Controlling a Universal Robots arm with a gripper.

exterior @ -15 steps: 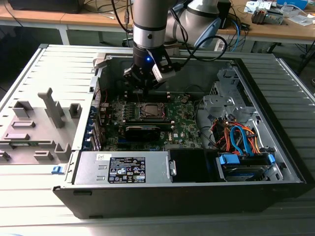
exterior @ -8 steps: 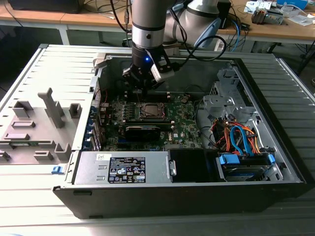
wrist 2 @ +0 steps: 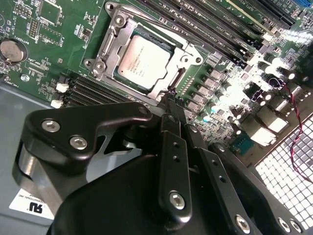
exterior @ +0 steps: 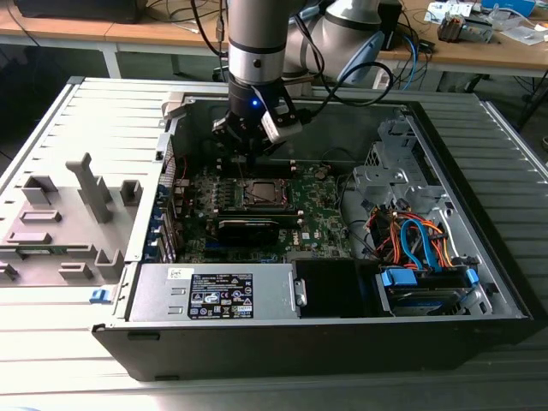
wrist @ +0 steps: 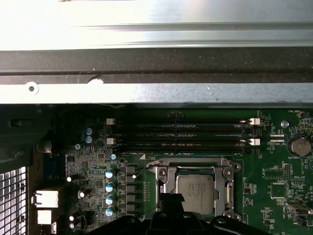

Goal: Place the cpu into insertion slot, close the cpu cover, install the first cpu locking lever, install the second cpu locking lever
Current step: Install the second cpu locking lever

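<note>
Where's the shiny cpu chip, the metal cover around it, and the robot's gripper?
cpu (wrist 2: 143, 62): second wrist view, middle of its silver top.
cpu cover (wrist 2: 111, 36): second wrist view, the frame's side bar beside the chip.
gripper (wrist 2: 172, 105): second wrist view, at its fingertips by the cover's edge.

Exterior view high, overlooking the whole open case (exterior: 342, 334); both wrist views close above the insertion slot (wrist 2: 144, 61) (wrist: 195, 191).

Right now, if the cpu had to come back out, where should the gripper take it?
Probably not yet: the cpu lies flat in the insertion slot with the cpu cover framing its edges. Only its top face shows, so come from straight above once the cover is lifted, pinching two opposite edges.
</note>
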